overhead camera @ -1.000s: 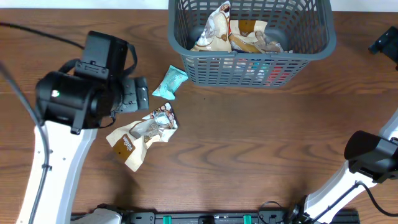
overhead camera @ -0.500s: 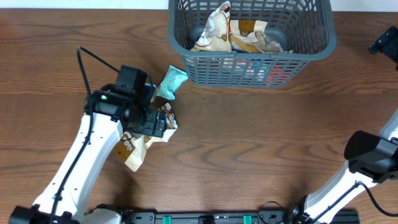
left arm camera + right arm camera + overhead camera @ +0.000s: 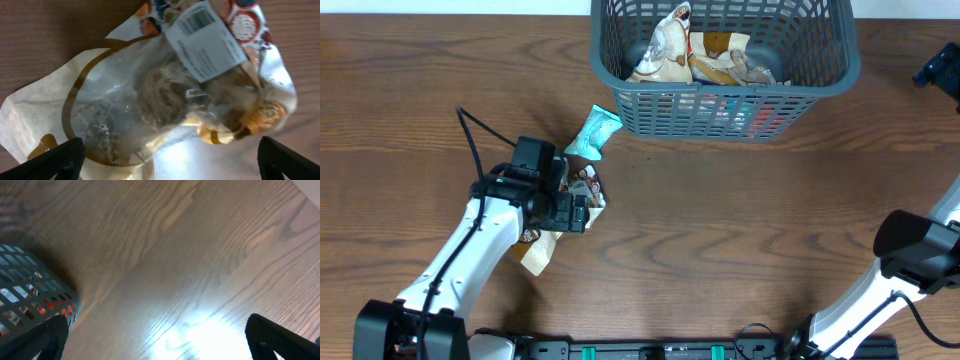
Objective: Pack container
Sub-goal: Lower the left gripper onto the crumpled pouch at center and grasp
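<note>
The brown wooden surface [image 3: 740, 230] takes up most of what I can see. The container [image 3: 725, 112], a big grey-blue basket with slotted sides, stands at the far edge, a little right of the middle. It holds a heap of snack packets [image 3: 700, 55] in cream and brown, and something red shows through the slots near its front right corner.

The left arm [image 3: 470, 260] reaches in from the near left corner. The left fingers [image 3: 570, 210] are down over a clear-window packet [image 3: 165, 95] lying flat on the wood, well in front of the basket's left corner. The fingers are spread as wide as they go, one tip on each side of the packet, and they grip nothing. I cannot tell whether they touch the wrapper. Through the window I can see brown lumps of food, with a white barcode label at one end.

The right arm [image 3: 910, 250] rises from the near right corner. The right fingers [image 3: 942, 68] hang off to the right of the basket over bare wood, also spread wide and empty.

A small teal packet [image 3: 594, 132] lies just beside the basket's front left corner, between it and the clear-window packet.
</note>
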Robot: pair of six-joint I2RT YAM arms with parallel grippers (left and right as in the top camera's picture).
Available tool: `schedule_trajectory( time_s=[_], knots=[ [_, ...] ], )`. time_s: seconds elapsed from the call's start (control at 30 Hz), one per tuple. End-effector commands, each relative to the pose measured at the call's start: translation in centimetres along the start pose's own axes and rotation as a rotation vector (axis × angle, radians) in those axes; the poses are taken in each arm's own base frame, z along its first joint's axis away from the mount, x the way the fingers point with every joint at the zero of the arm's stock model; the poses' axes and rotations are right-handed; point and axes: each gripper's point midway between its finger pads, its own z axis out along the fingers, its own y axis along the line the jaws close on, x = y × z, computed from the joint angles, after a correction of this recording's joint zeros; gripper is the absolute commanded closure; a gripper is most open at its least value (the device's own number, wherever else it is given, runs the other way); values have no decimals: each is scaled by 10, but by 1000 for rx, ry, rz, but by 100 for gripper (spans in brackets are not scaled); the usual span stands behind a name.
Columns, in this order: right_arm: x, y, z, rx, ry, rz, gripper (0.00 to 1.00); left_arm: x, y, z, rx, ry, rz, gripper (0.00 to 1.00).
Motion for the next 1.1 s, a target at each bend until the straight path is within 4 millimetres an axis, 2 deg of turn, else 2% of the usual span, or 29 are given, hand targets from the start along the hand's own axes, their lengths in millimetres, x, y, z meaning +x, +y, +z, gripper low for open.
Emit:
schedule_trajectory(
  time_s=[0.0, 0.1, 0.23, 0.37, 0.6, 0.87, 0.9, 0.97, 1.07],
  knots=[
    [-1, -5, 0, 20, -2, -9, 1, -2, 3, 0, 10, -6, -5, 1],
    [-1, -5, 0, 20, -2, -9, 1, 0, 4, 0, 1, 2, 60, 1],
    [-1, -5, 0, 20, -2, -9, 1, 7, 18, 2, -72, 32, 61, 1],
    [-1, -5, 0, 20, -2, -9, 1, 9, 20, 8, -75, 50, 55, 1],
    [-1, -5, 0, 20, -2, -9, 1, 13, 23, 33, -80, 112, 53, 1],
    [-1, -5, 0, 20, -2, -9, 1, 27, 27, 59, -86, 207, 48, 1],
    [-1, -5, 0, 20, -2, -9, 1, 28, 27, 61, -87, 215, 47, 6],
    [-1, -5, 0, 20, -2, -9, 1, 29, 28, 63, -90, 218, 31, 32],
    [-1, -5, 0, 20, -2, -9, 1, 25, 28, 64, -92, 203, -6, 89]
  ],
)
